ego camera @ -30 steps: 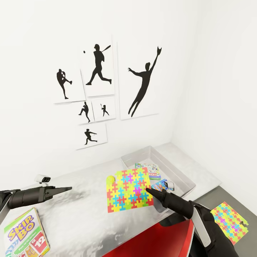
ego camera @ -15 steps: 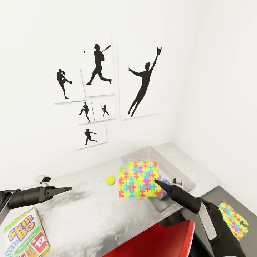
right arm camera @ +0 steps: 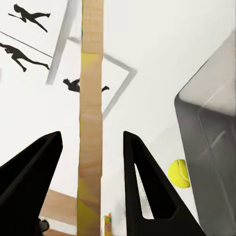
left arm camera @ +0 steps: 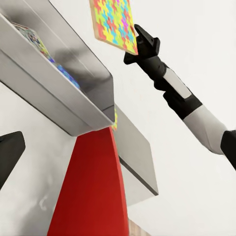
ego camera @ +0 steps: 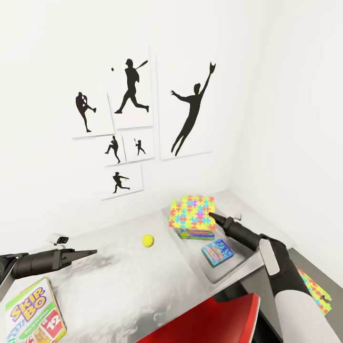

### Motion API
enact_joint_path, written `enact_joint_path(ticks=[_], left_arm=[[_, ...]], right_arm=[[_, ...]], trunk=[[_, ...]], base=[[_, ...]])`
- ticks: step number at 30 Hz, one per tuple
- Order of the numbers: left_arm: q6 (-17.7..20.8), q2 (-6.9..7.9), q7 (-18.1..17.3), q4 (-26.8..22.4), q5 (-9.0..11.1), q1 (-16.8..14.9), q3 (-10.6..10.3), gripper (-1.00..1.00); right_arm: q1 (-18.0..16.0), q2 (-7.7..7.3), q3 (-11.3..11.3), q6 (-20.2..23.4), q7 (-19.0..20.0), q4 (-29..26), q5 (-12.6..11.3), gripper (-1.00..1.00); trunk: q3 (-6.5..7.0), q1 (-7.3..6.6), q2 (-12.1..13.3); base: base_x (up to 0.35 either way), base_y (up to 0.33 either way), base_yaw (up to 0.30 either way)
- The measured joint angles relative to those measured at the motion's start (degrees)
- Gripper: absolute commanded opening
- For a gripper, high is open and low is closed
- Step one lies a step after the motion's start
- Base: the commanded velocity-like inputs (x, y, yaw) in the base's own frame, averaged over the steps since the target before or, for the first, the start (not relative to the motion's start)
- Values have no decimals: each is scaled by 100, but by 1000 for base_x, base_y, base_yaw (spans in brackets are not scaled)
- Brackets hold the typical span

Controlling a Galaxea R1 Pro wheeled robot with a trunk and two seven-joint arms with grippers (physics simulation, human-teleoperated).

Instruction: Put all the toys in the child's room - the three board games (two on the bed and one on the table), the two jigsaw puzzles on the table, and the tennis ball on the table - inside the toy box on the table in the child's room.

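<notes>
My right gripper [ego camera: 212, 217] is shut on a bright jigsaw puzzle [ego camera: 192, 211], holding it tilted above the far end of the grey toy box [ego camera: 183, 241]. The right wrist view has the puzzle [right arm camera: 91, 123] edge-on between the fingers. Inside the box lie a blue board game [ego camera: 217, 252] and a green-edged one [ego camera: 196, 233]. The tennis ball [ego camera: 148, 240] rests on the table [ego camera: 119, 281] left of the box. The SKIP-BO game [ego camera: 34, 312] lies at the table's near left corner. My left gripper [ego camera: 91, 252] hovers open over the table's left side, holding nothing.
A second jigsaw puzzle [ego camera: 315, 294] lies low beyond the table's right edge, partly behind my right arm. A red chair [ego camera: 209, 319] sits against the table's near edge. White walls close the corner, with black silhouette posters [ego camera: 131, 90] behind the table.
My right gripper carried the puzzle from above the table near the ball, away and to the right, to above the toy box. The ball is uncovered. The left arm stayed put.
</notes>
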Motion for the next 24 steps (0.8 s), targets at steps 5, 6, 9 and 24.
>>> enact_joint_path(ticks=[5,6,9,24], left_arm=[[0,-2,0,3,3,-1,6,100],[0,-2,0,2,4,-1,6,100],[0,-2,0,-3,4,-1,7,100],[0,2,0,-1,4,-1,14,100]], right_arm=[[-312,30,-147,-211,-774,499,5,-100],[-327,34,-184,-258,-887,518,-2,-100],[-365,42,-346,-423,-1456,562,-5,-100],[-383,45,-684,-550,-2269,590,6,-100]], trunk=[[0,0,0],[0,0,0],[0,0,0],[-48,0,0]], base=[[0,0,0],[0,0,0],[0,0,0],[0,0,0]])
